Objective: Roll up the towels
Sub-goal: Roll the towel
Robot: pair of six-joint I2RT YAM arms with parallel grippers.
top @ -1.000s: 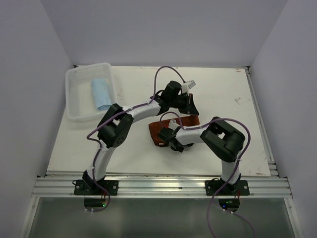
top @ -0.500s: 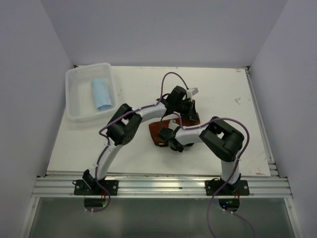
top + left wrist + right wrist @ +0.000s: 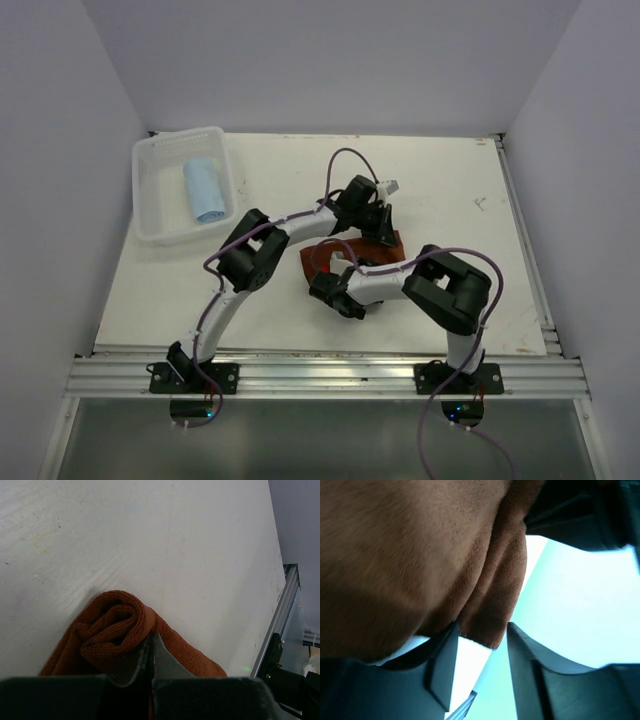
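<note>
A brown towel lies mid-table, partly rolled; the left wrist view shows its rolled end as a loose coil. My left gripper is shut, its tips tucked into the crease between the coil and the flat part. I cannot tell whether cloth is pinched between them. My right gripper sits at the towel's right end, open. The towel's edge hangs in the gap between its fingers. A light blue rolled towel lies in the basket.
A white plastic basket stands at the back left of the table. Both arms cross over the table's middle, with purple cables looping above them. A metal rail runs along the near edge.
My right gripper has opened and let go of the towel's edge, shifting slightly left and nearer. The left gripper has moved down onto the towel.
</note>
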